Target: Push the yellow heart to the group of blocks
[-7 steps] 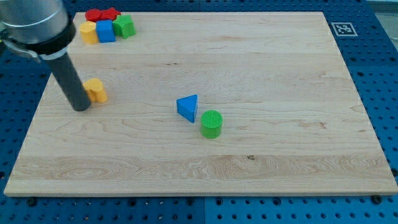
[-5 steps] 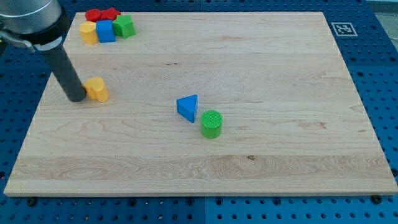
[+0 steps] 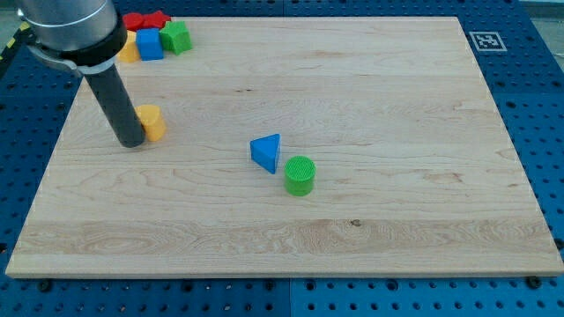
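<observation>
The yellow heart point(image 3: 153, 121) lies on the wooden board point(image 3: 352, 88) at the view's left. My tip point(image 3: 131, 141) rests against the heart's left side, slightly below it. The group of blocks sits at the board's top left corner: red blocks point(image 3: 145, 19), a blue cube point(image 3: 149, 43), a green block point(image 3: 175, 36) and a yellow block point(image 3: 129, 48), which the rod partly hides.
A blue triangle point(image 3: 267, 151) and a green cylinder point(image 3: 300, 174) lie together near the board's middle. A fiducial tag point(image 3: 485, 40) is beyond the board's top right corner.
My tip has moved right, pushing the yellow heart a short way to the right and slightly up. The other blocks have not moved.
</observation>
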